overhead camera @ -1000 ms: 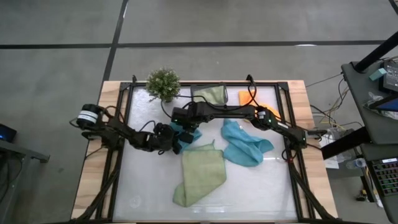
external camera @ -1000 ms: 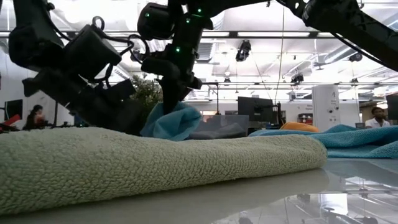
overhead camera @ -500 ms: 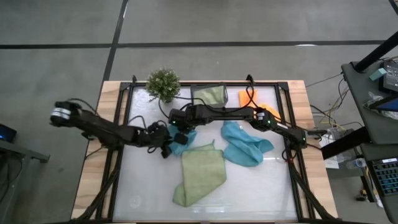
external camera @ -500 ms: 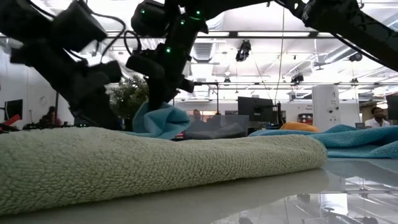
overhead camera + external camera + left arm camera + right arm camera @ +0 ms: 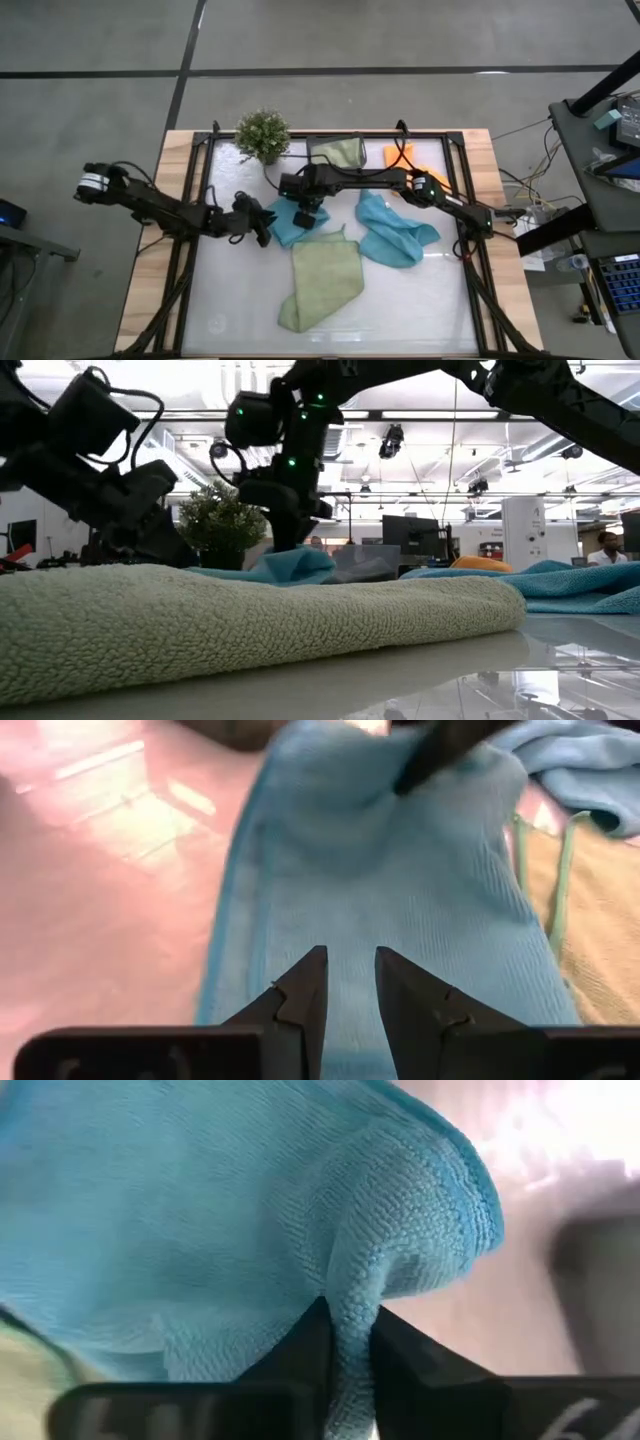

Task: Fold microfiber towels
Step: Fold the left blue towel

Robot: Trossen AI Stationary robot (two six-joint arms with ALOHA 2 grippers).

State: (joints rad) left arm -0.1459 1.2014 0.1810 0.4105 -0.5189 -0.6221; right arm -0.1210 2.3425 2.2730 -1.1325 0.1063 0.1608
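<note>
We see the left arm stretched out long and low from the table's left edge. Its left gripper (image 5: 262, 222) sits just beside the left edge of a small teal towel (image 5: 290, 222). In the left wrist view the two dark fingers (image 5: 305, 995) stand a little apart with nothing between them, and the teal cloth lies flat just ahead.

The right arm reaches far across the table from the right side. Its right gripper (image 5: 303, 212) points down onto the same teal towel. In the right wrist view the fingers (image 5: 310, 1345) pinch a small fold of the teal cloth, and the fold stands up like a little ridge.

The teal towel looks soft, with tiny ribs and a bumpy weave. It lies near the middle of the white table (image 5: 420, 300), touching the top corner of a light green towel (image 5: 322, 281). That green one is fuzzy and thick, and is doubled over into a long shape. A second teal towel (image 5: 392, 233) lies crumpled to the right. Another light green towel (image 5: 341, 152) and an orange towel (image 5: 400, 157) lie at the back. A little bushy plant (image 5: 262, 135) stands at the back left.
</note>
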